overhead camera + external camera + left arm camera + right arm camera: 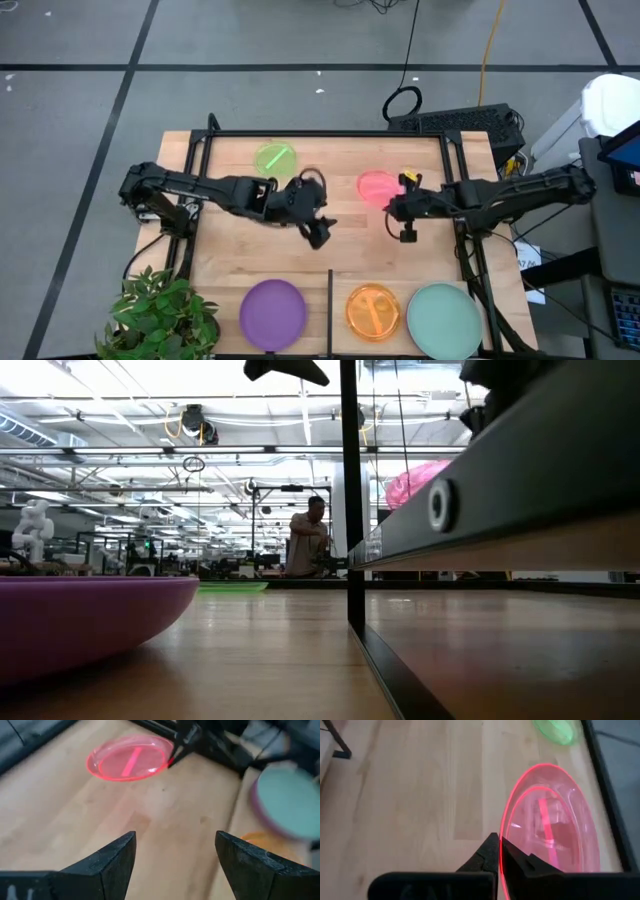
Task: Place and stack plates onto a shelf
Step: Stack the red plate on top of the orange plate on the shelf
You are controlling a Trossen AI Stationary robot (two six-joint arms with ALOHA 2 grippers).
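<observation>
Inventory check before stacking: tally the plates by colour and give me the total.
Green: 1
Red-pink, gripped at its rim by the right hand: 1
Purple: 2
Orange: 1
Pale teal: 1
Total: 6 plates

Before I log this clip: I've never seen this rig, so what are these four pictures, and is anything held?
Two dark robot arms work at a wooden table. One camera looks straight down, one sits at table height, and one rides on each wrist. The right claw is shut on the rim of the red-pink plate, lifted off the wood. The left claw is open and empty above mid-table. A green plate lies at the far edge. Near the front lie a purple plate, an orange plate and a pale teal plate on top of a second purple one, with a black divider bar between purple and orange.
</observation>
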